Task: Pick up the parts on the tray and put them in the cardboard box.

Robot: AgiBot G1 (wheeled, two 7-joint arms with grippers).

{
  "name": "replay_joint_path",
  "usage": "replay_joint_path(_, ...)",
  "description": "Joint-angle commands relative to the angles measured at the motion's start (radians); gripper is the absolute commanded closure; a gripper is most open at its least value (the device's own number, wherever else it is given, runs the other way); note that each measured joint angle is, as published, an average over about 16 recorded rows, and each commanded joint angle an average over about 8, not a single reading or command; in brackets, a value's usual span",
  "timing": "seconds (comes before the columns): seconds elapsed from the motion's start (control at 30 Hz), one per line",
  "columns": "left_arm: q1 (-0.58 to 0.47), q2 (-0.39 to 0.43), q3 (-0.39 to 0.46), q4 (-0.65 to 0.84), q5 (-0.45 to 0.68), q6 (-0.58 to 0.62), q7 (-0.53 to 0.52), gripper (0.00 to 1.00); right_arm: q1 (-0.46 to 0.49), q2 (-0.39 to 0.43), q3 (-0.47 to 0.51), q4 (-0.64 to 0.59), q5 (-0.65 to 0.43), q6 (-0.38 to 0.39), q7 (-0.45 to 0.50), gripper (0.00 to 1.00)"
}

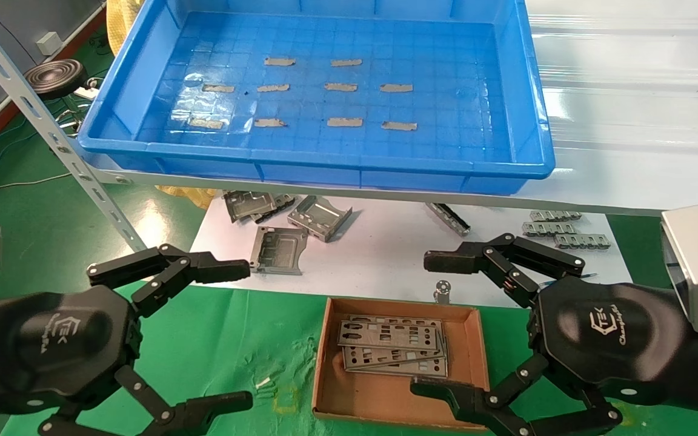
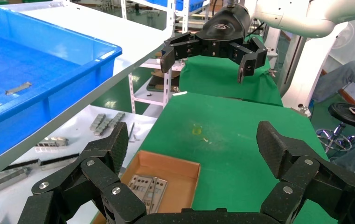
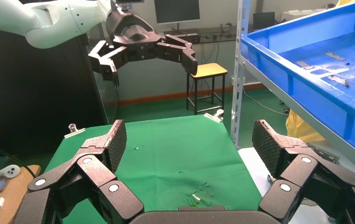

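The blue tray [image 1: 325, 172] sits on the raised shelf at the back; inside it I see only small grey tape strips [image 1: 344, 122], no plates. The cardboard box [image 1: 477, 351] lies on the green cloth at the front centre and holds a small stack of silver-grey punched plates [image 1: 394, 348]. My left gripper [image 1: 247, 334] is open and empty, left of the box. My right gripper [image 1: 422, 323] is open and empty, at the box's right side. The left wrist view shows my left gripper [image 2: 194, 142] open to the left of the box [image 2: 175, 172] and plates [image 2: 147, 189]. The right wrist view shows my right gripper [image 3: 189, 144] open over green cloth.
Bent box-like metal brackets [image 1: 319, 217] and rows of small metal pieces [image 1: 558, 229] lie on the white sheet under the shelf. A perforated metal upright [image 1: 52, 130] slants down at the left. A small round metal piece [image 1: 443, 290] lies just behind the box.
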Motion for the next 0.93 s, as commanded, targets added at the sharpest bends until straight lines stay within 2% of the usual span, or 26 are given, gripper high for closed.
replay_joint_path(0.03, 0.000, 0.000, 0.000, 0.000, 0.000, 0.000, 0.000, 0.00, 0.000, 0.000, 0.000, 0.000, 0.000, 0.000, 0.000, 0.00)
replay_joint_path(0.93, 0.000, 0.000, 0.000, 0.000, 0.000, 0.000, 0.000, 0.00, 0.000, 0.000, 0.000, 0.000, 0.000, 0.000, 0.000, 0.00)
